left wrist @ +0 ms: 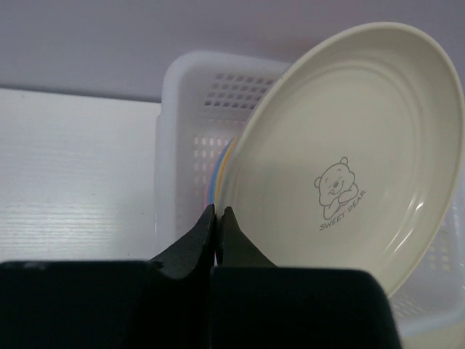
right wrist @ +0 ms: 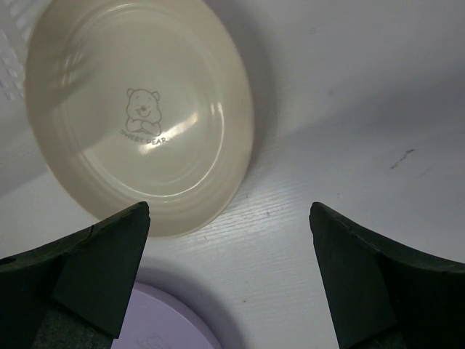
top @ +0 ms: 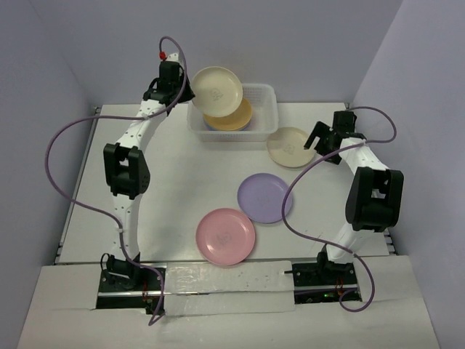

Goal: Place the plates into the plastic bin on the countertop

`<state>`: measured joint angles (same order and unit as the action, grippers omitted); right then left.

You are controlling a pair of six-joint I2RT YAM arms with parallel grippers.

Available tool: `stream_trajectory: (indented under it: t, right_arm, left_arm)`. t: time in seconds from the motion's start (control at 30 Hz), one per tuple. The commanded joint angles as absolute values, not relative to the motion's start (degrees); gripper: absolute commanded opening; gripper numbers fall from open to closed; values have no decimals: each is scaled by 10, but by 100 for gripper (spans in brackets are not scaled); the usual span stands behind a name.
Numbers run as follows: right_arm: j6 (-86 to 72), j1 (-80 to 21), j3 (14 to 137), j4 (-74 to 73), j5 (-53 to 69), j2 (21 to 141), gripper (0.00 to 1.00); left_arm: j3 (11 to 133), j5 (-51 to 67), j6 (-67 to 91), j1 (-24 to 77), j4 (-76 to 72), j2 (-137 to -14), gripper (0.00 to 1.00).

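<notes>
Countertop (top: 185,163) matte white, boxed by pale lavender-grey walls (top: 290,36).

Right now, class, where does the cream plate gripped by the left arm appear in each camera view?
Top external: upper centre; the held cream plate tilts over the plastic bin.
Left wrist: it fills the right half; the left gripper, jaws shut, pinches its lower-left rim.
Right wrist: absent; the plate there is a second cream plate, flat on the countertop.
Shared landmark: the plastic bin, in the top and left wrist views.
</notes>
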<state>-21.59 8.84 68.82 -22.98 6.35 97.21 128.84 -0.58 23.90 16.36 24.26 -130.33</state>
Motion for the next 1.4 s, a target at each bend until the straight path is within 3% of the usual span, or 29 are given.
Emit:
stream_trajectory:
  t: [0.0, 0.2, 0.23, 0.3, 0.37, 0.43, 0.57, 0.77, 0.93, 1.1, 1.23, 1.27, 1.33, 1.37]
  right_arm:
    - [-200, 63, 690, -202, 31, 954, 97]
    - [-203, 42, 712, -196, 2, 992, 97]
    - [-204, 41, 716, -197, 1, 1000, 97]
    - [-204, 39, 726, -198, -2, 1017, 97]
    - [-203, 37, 738, -203, -26, 1034, 94]
    - [-203, 37, 748, -206, -34, 1046, 91]
    - [-200, 36, 755, -201, -39, 1057, 82]
    - [-192, 37, 772, -197, -46, 1086, 77]
    - [-190, 37, 784, -196, -42, 1107, 65]
    - [-190, 38, 803, -207, -41, 1130, 63]
    - [-190, 38, 806, -204, -41, 1133, 48]
    - [-190, 38, 809, -205, -39, 1136, 36]
    - [-191, 38, 812, -208, -37, 1136, 23]
    - [-192, 38, 816, -213, -33, 1136, 10]
  left_arm:
    - [1319, -28, 286, 168, 177, -1336, 1]
    - [1324, -12, 283, 177, 169, -1371, 11]
    - [1322, -13, 281, 179, 169, -1371, 19]
    - [1319, -14, 280, 179, 170, -1369, 45]
    - [1314, -19, 279, 179, 173, -1358, 88]
    - [1308, -29, 276, 179, 171, -1342, 99]
    - [1271, -47, 275, 177, 172, -1264, 99]
    - [1189, -53, 262, 177, 169, -1153, 99]
    - [1154, -63, 246, 168, 194, -1093, 99]
    - [1138, -73, 228, 151, 214, -1058, 99]
    - [1115, -68, 221, 132, 213, -1026, 99]
    - [1109, -66, 219, 126, 213, -1017, 99]
    - [1095, -65, 213, 122, 215, -1008, 99]
    - [1084, -63, 209, 117, 216, -999, 99]
